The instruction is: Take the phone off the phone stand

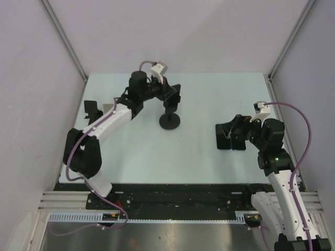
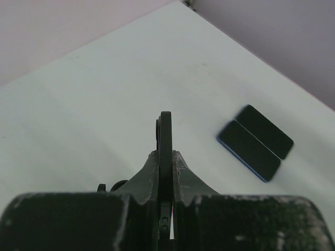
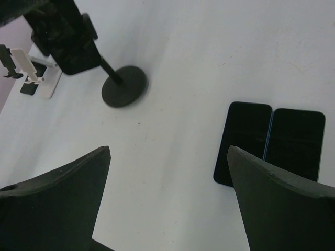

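Note:
A black phone stand with a round base [image 1: 169, 121] stands mid-table; its base also shows in the right wrist view [image 3: 124, 86]. A dark phone [image 3: 78, 55] sits at the top of its stem. My left gripper [image 1: 170, 96] is shut on this phone, which shows edge-on between the fingers in the left wrist view [image 2: 166, 125]. I cannot tell whether the phone still rests in the stand's cradle. My right gripper [image 1: 230, 135] is open and empty, hovering over two other phones; its jaws stand wide apart in the right wrist view [image 3: 168, 149].
Two dark phones [image 3: 243, 141] [image 3: 293, 144] lie flat side by side at the right; they also show in the left wrist view [image 2: 256, 142]. Two other small stands sit at the table's left edge, one white and one black, seen in the right wrist view [image 3: 36, 78].

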Robot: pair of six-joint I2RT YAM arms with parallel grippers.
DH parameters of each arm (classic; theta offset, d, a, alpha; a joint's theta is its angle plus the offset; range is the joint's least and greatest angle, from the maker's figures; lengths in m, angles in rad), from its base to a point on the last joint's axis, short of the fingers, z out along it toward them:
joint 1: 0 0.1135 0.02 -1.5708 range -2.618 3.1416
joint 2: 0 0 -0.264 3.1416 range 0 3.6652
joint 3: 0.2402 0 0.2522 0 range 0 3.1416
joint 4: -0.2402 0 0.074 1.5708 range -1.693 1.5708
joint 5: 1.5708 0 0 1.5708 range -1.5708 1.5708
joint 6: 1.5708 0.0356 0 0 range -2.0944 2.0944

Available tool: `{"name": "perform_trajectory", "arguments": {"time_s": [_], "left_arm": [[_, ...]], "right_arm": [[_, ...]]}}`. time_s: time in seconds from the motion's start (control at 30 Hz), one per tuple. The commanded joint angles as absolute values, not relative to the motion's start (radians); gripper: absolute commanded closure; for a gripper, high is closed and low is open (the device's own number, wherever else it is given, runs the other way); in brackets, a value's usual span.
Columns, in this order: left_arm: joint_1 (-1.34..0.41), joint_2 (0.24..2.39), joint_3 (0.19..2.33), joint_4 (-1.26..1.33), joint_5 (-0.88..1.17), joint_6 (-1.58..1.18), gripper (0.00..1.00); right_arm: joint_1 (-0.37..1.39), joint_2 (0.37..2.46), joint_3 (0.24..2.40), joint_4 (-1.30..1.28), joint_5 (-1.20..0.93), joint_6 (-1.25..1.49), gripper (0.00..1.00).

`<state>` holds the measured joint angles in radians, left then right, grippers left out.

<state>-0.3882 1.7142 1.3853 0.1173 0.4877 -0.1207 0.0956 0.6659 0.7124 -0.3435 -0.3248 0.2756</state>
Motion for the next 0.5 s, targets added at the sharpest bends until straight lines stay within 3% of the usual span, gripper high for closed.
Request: {"name": "perform_trajectory", "arguments": {"time_s": [0.0, 0.37, 0.47], "left_arm": [[-0.530, 1.513, 1.266, 0.285, 0.307, -0.095, 1.00], [-0.814, 1.338, 0.994, 0.356, -0.060, -0.150, 1.00], [-0.819, 1.318, 0.971, 0.362, -0.029, -0.176, 0.92]], "right_arm": [[0.107, 0.669, 0.756, -0.328, -0.273, 0.238, 0.00], [0.204, 0.701, 0.756, -0.270, -0.275, 0.288, 0.00], [0.280, 0.715, 0.756, -0.233, -0.258, 0.327, 0.00]]}}
